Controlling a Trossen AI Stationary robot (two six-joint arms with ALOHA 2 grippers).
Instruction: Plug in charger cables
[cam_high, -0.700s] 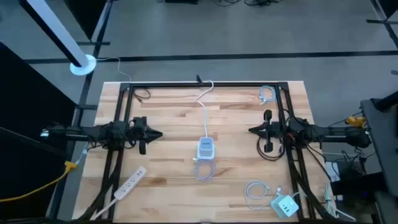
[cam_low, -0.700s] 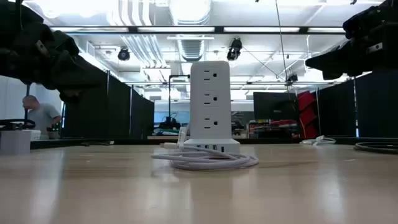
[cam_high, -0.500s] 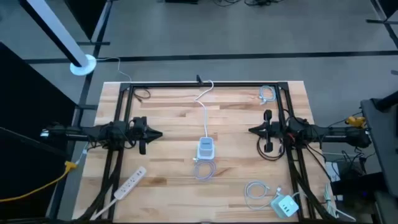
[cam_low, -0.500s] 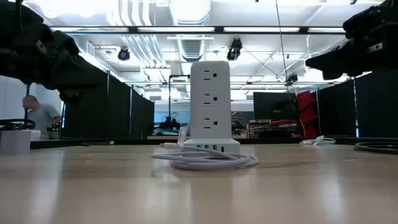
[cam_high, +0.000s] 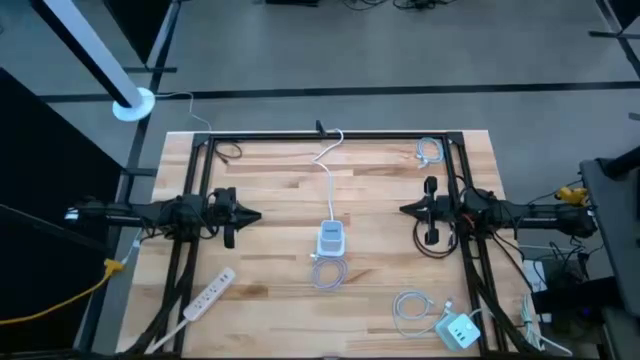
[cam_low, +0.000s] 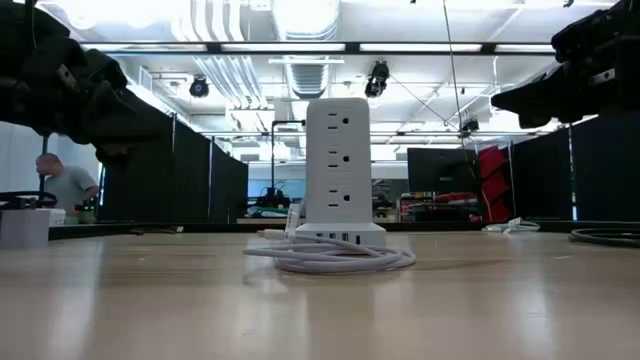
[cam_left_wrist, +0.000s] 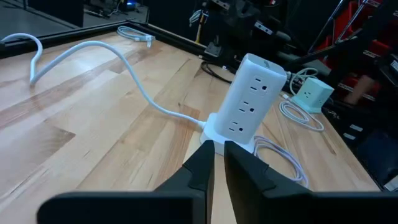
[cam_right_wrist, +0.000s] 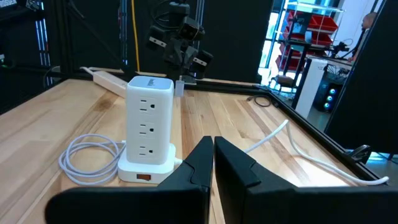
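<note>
**Both arms poised, cables waiting on the table**

Right now the left gripper (cam_high: 252, 215) hangs over the table's left half with its fingers pressed together and nothing between them, tips aimed at the centre. Opposite it, the right gripper (cam_high: 408, 209) hovers over the right half, its fingers also squeezed together and empty, pointing back toward the middle.

Dead centre stands the white tower power strip (cam_high: 331, 238), upright, its thick white cord (cam_high: 330, 172) running to the far edge of the table. At the tower's base, on the near side, a white charger cable (cam_high: 328, 275) lies in a loose coil; the low view shows that coil (cam_low: 335, 260) flat on the wood, touching the base.

Over at the near right corner, another white cable (cam_high: 410, 311) is looped just beside a small boxy charger block (cam_high: 459, 330). A third white cable (cam_high: 429, 152) sits bundled at the far right corner. A black cable (cam_high: 437, 247) loops beneath the right arm. Near left, a long flat power strip (cam_high: 208, 293) lies diagonally.
</note>
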